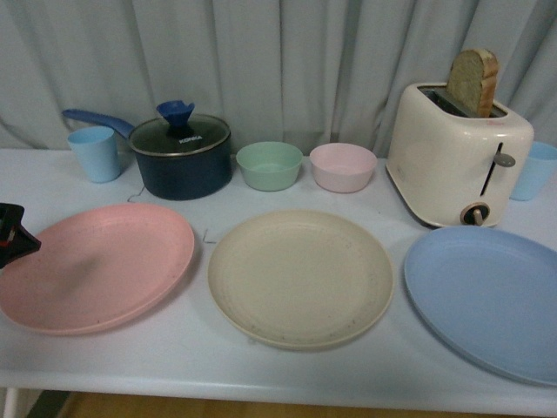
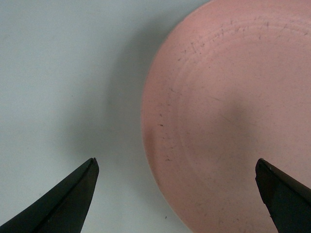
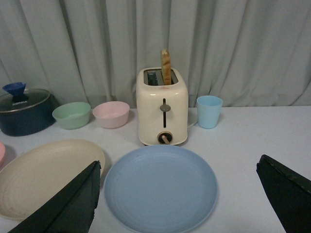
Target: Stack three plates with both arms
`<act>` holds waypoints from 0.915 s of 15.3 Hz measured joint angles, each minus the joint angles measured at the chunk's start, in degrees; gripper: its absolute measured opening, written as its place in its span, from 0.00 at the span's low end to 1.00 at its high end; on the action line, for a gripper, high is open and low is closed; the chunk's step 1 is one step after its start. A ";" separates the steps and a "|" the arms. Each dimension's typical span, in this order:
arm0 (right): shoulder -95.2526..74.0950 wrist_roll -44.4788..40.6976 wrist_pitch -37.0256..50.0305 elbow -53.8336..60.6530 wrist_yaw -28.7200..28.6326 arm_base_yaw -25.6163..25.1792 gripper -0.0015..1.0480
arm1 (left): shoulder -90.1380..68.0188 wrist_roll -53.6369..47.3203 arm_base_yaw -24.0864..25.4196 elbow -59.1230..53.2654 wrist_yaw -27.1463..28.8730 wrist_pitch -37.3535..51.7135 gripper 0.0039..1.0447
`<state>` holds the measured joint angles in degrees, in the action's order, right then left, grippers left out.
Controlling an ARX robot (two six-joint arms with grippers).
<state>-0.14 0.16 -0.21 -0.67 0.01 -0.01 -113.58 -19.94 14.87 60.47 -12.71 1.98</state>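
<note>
**White table (image 1: 200, 366), grey curtain (image 1: 278, 52): 3 plates flat in a row, none stacked**

Plates lie side by side near the front edge, apart from each other. Pink plate (image 1: 96, 266) is on the robot's L, beige plate (image 1: 300, 277) in the middle, blue plate (image 1: 492, 300) on the R, partly out of the front view. Behind them are a pot (image 1: 181, 157), 2 bowls and a toaster (image 1: 457, 152) w/ bread, none of them part of the job.

L gripper (image 2: 176, 161) is wide open, holding nothing. It sits above the pink plate's outer (L) rim. Its wrist view shows one finger over bare table and the other over the plate, so the rim runs between them. Can't tell how high above the rim it is.

R gripper (image 3: 179, 162) is also wide open & empty, and not in the front view. Its wrist view has the blue plate ahead, centred between the fingers, w/ the gripper apparently back from the near rim.

Key relation, imo: L arm is nearer a grasp, since the rim is just a drop below its open fingers. The next move is prob. a drop & close on the pink rim. Round plates have no long axis, so the rim is the only grip. Beige looks like the base, lying between both arms.
</note>
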 joint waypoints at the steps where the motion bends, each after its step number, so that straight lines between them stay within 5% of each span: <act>1: 0.00 0.00 0.00 0.00 0.00 0.00 0.94 | -2.64 -0.07 0.26 3.37 -0.50 -2.45 0.94; 10: 0.00 0.00 0.00 0.00 0.00 0.00 0.94 | -15.85 -1.60 1.33 18.12 3.78 -9.79 0.93; 12: 0.00 0.00 0.00 0.00 0.00 0.00 0.94 | -17.27 -1.73 0.48 19.78 3.65 -10.75 0.53; 14: 0.00 0.00 0.00 0.00 0.00 0.00 0.94 | -17.31 -1.73 -0.04 20.00 3.41 -11.67 0.31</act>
<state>-0.14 0.16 -0.21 -0.67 0.01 -0.01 -130.89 -21.67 14.83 80.47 -9.30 -9.69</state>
